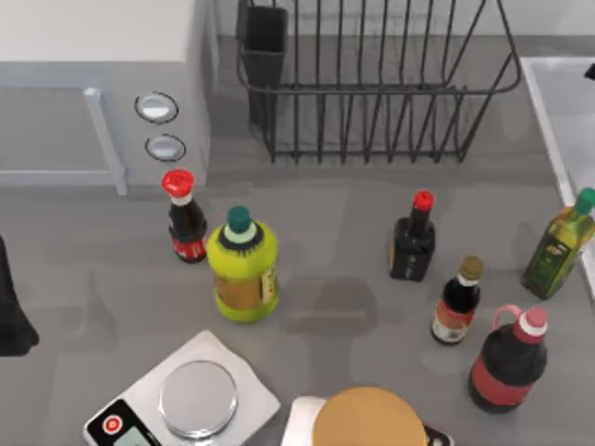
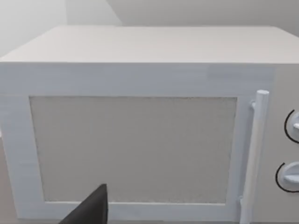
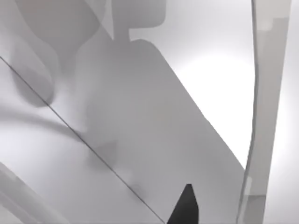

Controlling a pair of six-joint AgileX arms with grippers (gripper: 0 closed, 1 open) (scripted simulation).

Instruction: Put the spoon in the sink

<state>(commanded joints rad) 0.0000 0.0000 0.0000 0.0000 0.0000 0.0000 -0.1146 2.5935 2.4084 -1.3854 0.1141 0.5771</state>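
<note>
There are six bottles: red-capped dark one [image 1: 187, 219], yellow-green one [image 1: 243, 267], black one [image 1: 414, 239], small brown one [image 1: 458, 302], olive one [image 1: 559, 245], big dark one [image 1: 509, 361]. One microwave [image 1: 102, 84], one dish rack [image 1: 372, 79], one scale [image 1: 181, 400], one sink [image 1: 562, 111].

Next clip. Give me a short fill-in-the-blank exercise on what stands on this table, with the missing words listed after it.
1. The black wire dish rack stands between the sink and the ____.
2. The yellow-green bottle has a ____ cap.
3. The kitchen scale carries a round ____ platform.
4. The left wrist view faces the microwave's ____.

Missing words: microwave; green; silver; door
</note>
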